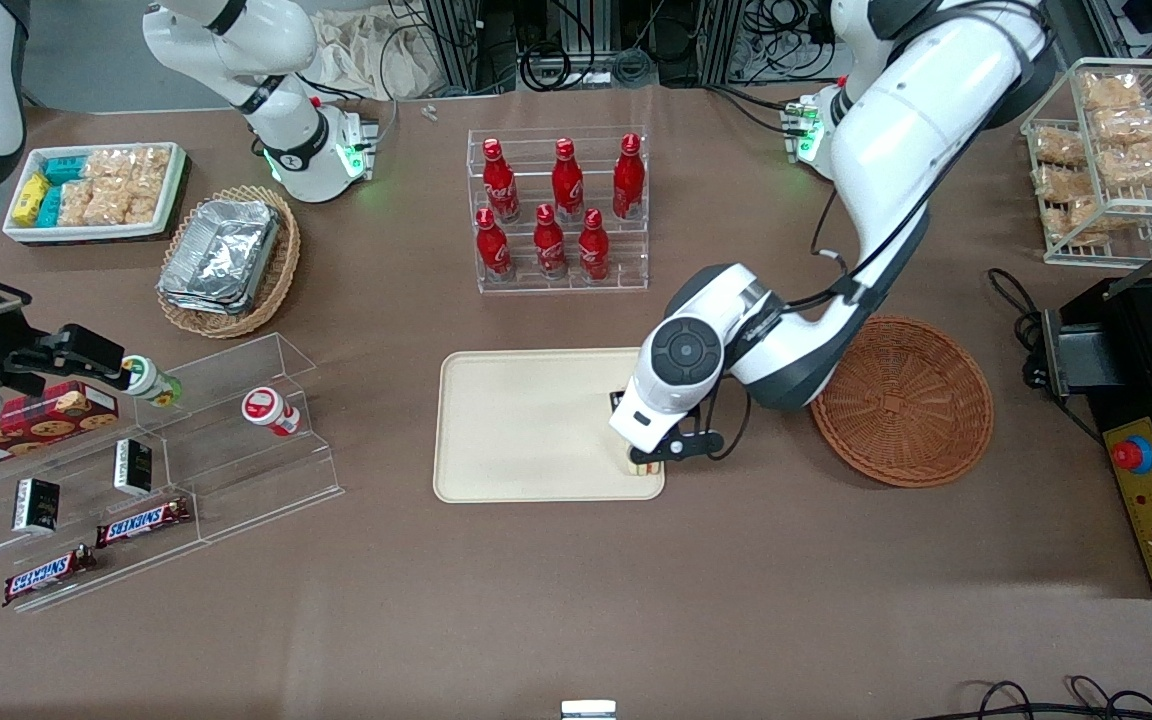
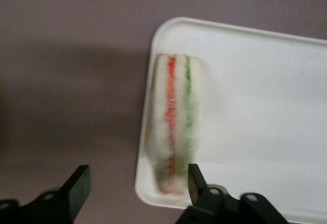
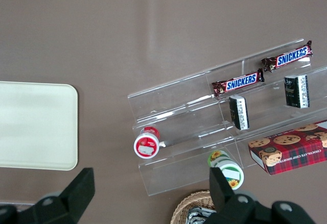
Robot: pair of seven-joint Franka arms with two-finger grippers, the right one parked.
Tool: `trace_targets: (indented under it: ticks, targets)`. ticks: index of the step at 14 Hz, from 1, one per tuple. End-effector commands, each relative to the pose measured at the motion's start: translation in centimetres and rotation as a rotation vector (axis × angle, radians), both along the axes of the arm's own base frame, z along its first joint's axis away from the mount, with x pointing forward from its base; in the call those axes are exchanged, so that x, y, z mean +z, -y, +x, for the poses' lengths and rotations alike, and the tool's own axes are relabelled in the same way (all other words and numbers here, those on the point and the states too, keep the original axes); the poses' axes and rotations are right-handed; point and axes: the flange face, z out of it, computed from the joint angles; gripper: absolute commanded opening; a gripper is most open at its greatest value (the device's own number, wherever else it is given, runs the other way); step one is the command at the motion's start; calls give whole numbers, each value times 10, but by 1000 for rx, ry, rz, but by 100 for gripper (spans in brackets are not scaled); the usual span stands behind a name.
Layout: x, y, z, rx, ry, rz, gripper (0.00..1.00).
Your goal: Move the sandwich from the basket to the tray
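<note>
The sandwich (image 2: 173,127), pale bread with orange and green filling, rests on the cream tray (image 2: 255,106) close to one rounded corner. My left gripper (image 2: 136,183) hangs just above it, open, with its two black fingers wide apart on either side of the sandwich's narrow end. One finger (image 2: 195,180) is close to the bread and the other is well clear over the table. In the front view the gripper (image 1: 648,458) is over the tray (image 1: 526,425) corner nearest the round reddish-brown basket (image 1: 904,400), which holds nothing. The sandwich (image 1: 644,467) peeks out under the fingers.
A clear rack of red bottles (image 1: 558,210) stands farther from the front camera than the tray. Acrylic steps with snack bars (image 1: 136,470), a tan basket of foil containers (image 1: 226,260) and a white tray of packets (image 1: 96,190) lie toward the parked arm's end. A black box with a red button (image 1: 1151,470) stands beside the reddish-brown basket.
</note>
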Motion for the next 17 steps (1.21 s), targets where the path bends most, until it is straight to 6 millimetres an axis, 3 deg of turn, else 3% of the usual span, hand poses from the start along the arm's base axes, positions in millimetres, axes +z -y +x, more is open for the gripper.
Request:
trace_targets:
  ticks: [1,4,8,10,12,15,17]
  targets:
    - [66,-41,-1,-19,31,79,100]
    - [118,-99,-2,-88,22,61,100]
    - [159,-180,-1,-70,-31,76,100]
    - [178,-215,4,-144,-22,77,100]
    - [187,-249,5,-191,-95,84,100]
    - [196,-298,15,-126,-107,87,100]
    - [199,-315,20,-102,-90,82,100]
